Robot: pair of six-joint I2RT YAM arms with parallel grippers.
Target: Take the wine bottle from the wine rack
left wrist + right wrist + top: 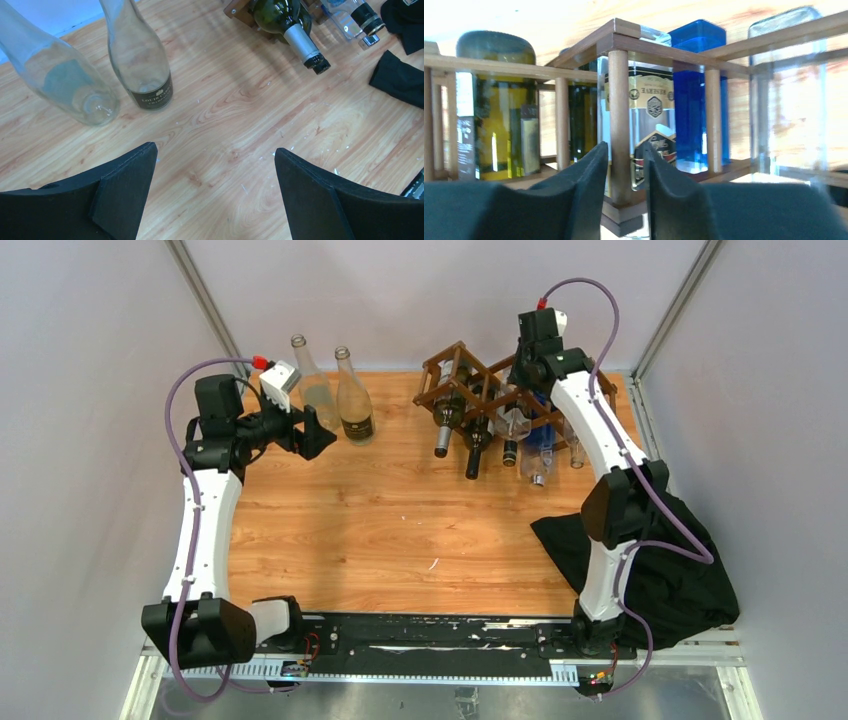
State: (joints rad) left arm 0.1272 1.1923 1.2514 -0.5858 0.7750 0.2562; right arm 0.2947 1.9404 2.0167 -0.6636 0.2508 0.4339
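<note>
The widest free room is the bare centre and near part of the table (pixel 400 540), open between both arms. The left gripper (pixel 215 175) hangs over bare wood with its jaws spread wide. 2 upright bottles, a clear bottle (pixel 75 90) and a labelled bottle (pixel 145 70), stand near it on the far side. At the back right the wine rack (pixel 487 368) bars the way, and the racked bottles (pixel 473 455) poke their necks out of its near face (low over the wood). Behind it the right gripper (pixel 625 155) straddles a rack post (pixel 619 100), its fingers only narrowly apart. A black cloth (pixel 660 570) covers the near right corner.
</note>
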